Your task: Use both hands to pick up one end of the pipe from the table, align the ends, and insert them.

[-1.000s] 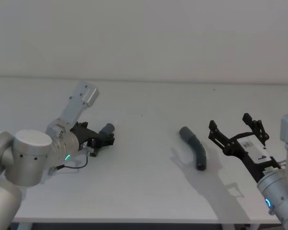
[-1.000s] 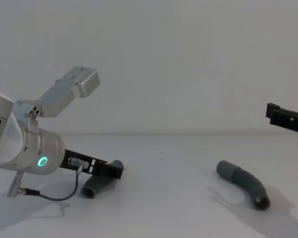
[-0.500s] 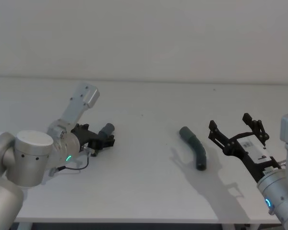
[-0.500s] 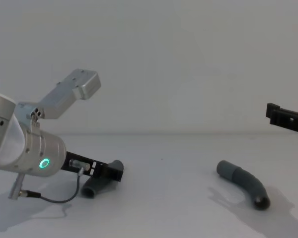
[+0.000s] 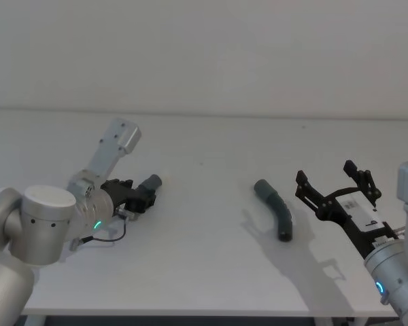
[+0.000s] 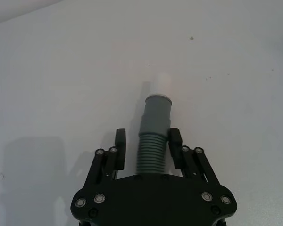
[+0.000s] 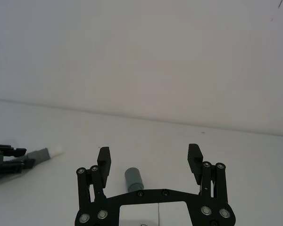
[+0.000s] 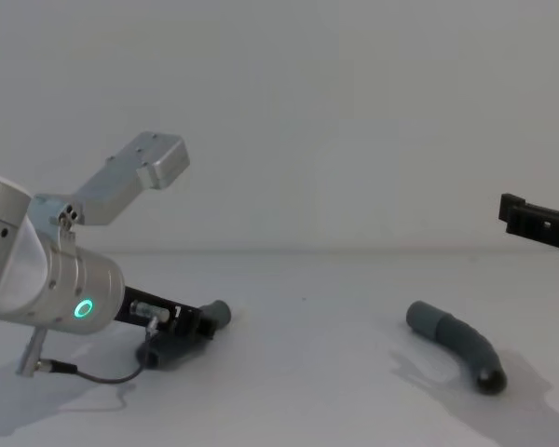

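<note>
Two dark grey pipe pieces lie on the white table. The left piece sits between the fingers of my left gripper. The fingers flank its ribbed middle closely, with a thin gap on one side, so it is still open. The smooth cuff end points away past the fingertips. The curved right piece lies free. My right gripper hovers wide open to its right, above the table and apart from it.
The table's far edge meets a plain white wall. The silver left arm with its green ring light rests low over the table's left side. Bare table lies between the two pipe pieces.
The left gripper's fingers have narrowed around the left pipe piece. The piece's near end has swung left and still shows below them in the chest view. The right arm and right piece have not moved.
</note>
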